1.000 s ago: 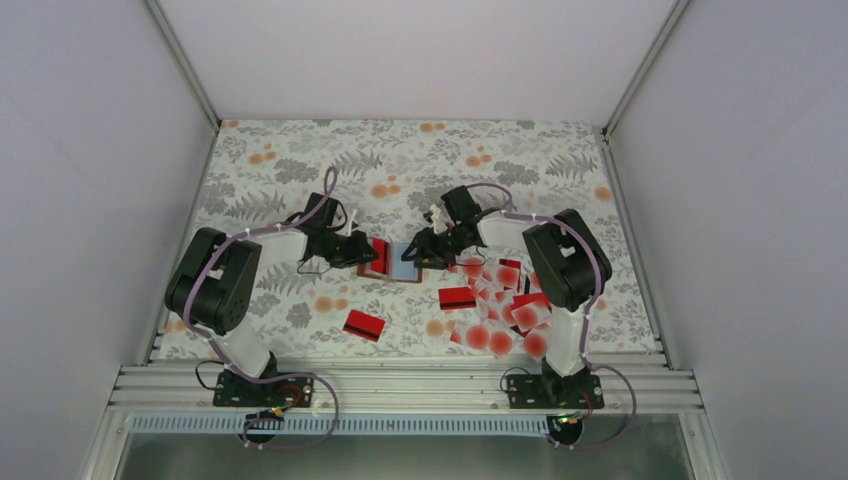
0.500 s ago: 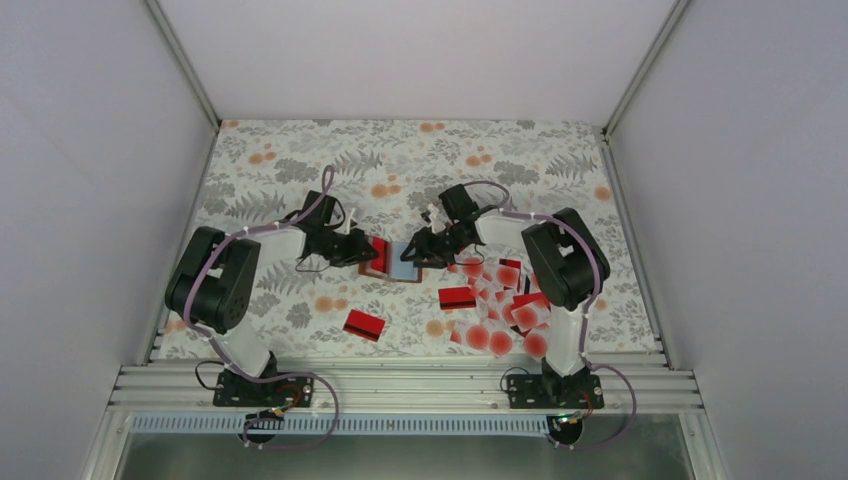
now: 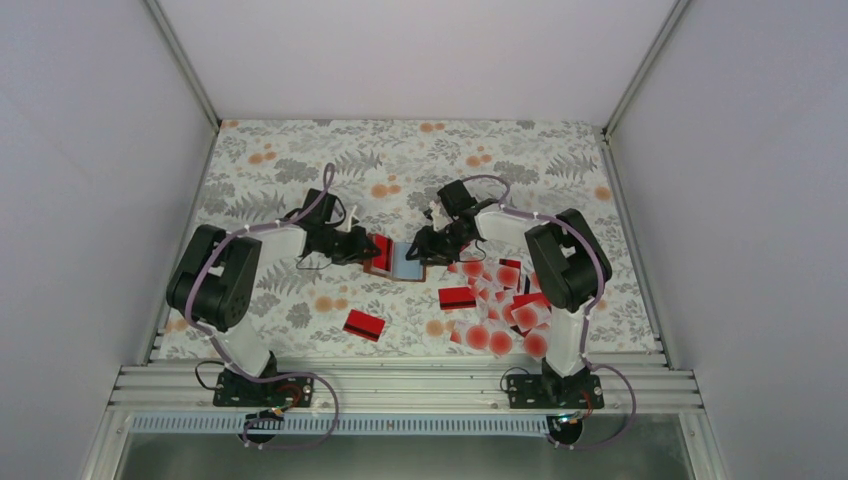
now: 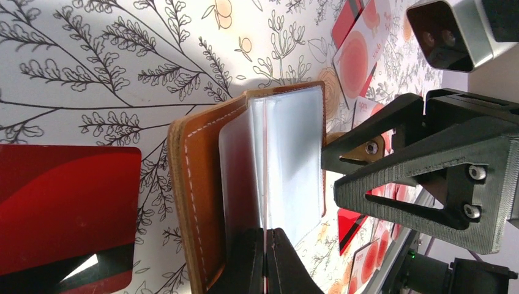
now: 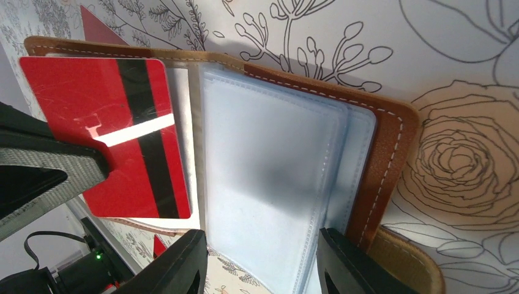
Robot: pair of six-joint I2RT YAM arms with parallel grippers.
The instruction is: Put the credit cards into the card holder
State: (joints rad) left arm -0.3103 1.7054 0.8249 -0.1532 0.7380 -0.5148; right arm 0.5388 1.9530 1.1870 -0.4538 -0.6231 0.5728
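The card holder (image 3: 405,262) lies open mid-table, a brown leather cover (image 5: 384,160) with pale blue sleeves (image 5: 269,177). A red credit card (image 5: 104,122) with a black stripe is held over its left half. My left gripper (image 4: 265,248) is shut on the edge of this red card, holding it up from the cover (image 4: 199,196). My right gripper (image 5: 260,263) is open, with one finger on each side of the sleeve stack's near edge. Many loose credit cards (image 3: 500,310) are piled to the right.
One red card (image 3: 364,324) lies alone near the front left, and another (image 3: 457,297) sits just in front of the holder. In the left wrist view a red card (image 4: 61,208) lies next to the cover. White walls close in the flowered table (image 3: 300,170).
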